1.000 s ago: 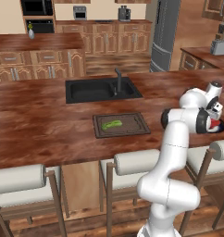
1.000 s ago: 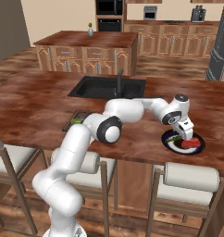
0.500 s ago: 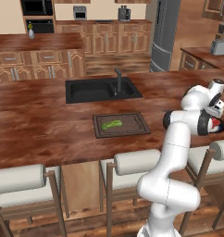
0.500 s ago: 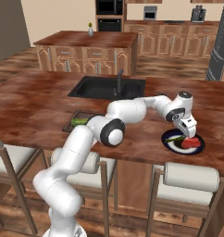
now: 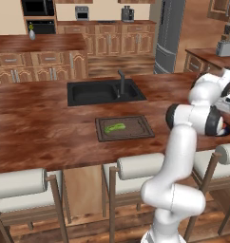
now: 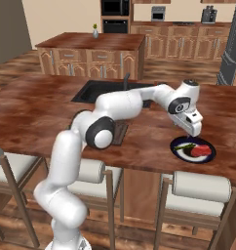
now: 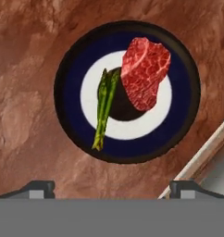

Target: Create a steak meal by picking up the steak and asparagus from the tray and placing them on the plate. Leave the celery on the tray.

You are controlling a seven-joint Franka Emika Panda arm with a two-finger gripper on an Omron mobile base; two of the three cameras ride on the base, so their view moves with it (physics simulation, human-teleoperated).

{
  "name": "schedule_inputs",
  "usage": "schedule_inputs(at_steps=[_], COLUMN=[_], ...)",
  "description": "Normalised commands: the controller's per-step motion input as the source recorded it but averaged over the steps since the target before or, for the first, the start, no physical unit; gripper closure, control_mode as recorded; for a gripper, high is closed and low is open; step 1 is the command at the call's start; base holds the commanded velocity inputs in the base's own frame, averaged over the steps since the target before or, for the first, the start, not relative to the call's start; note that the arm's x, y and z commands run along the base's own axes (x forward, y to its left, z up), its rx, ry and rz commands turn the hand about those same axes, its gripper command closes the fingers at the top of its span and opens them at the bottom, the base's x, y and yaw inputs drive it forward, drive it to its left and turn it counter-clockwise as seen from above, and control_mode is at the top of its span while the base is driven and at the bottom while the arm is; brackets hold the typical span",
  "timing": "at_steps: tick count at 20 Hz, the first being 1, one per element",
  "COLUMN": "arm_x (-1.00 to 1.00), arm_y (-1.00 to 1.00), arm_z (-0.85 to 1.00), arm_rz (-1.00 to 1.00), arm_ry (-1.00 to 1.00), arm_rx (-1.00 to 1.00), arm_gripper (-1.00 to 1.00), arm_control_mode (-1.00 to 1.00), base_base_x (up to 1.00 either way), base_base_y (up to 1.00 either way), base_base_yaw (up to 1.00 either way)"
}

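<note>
gripper (image 7: 112,187): released, empty | steak (image 7: 145,71), asparagus (image 7: 104,107): centre-frame on plate (image 7: 70,111) | asparagus looks light, thin, stiff; pinch mid-stalk

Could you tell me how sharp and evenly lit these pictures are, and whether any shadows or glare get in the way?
Hand view: the steak, asparagus and plate look fairly sharp under flat, even light, with no glare. Right base view: soft and blocky; the plate is small, with only a faint shadow. Left base view: the celery on the tray is a slightly blurred blob; the counter shows dull sheen only.
</note>
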Motion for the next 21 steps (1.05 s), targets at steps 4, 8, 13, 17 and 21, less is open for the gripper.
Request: schedule_inputs(at_steps=[4, 8, 13, 17, 21], arm_x=[-0.75, -0.87, -0.91, -0.68, -0.57], arm_y=[1.0, 1.0, 0.98, 0.59, 0.34], arm_z=[0.46, 0.42, 0.42, 0.49, 0.71], arm_rz=[0.04, 0.06, 0.05, 0.05, 0.03], arm_ry=[-0.11, -0.15, -0.2, -0.21, -0.24], arm_rx=[-0.15, -0.13, -0.11, -0.05, 0.0], arm_gripper=[-1.0, -1.0, -1.0, -1.0, -1.0], arm_control_mode=[-1.0, -1.0, -1.0, -1.0, -1.0], base_base_x=[0.0, 0.0, 0.0, 0.0, 0.0], base_base_y=[0.0, 0.0, 0.0, 0.0, 0.0], base_base_yaw=[0.0, 0.0, 0.0, 0.0, 0.0])
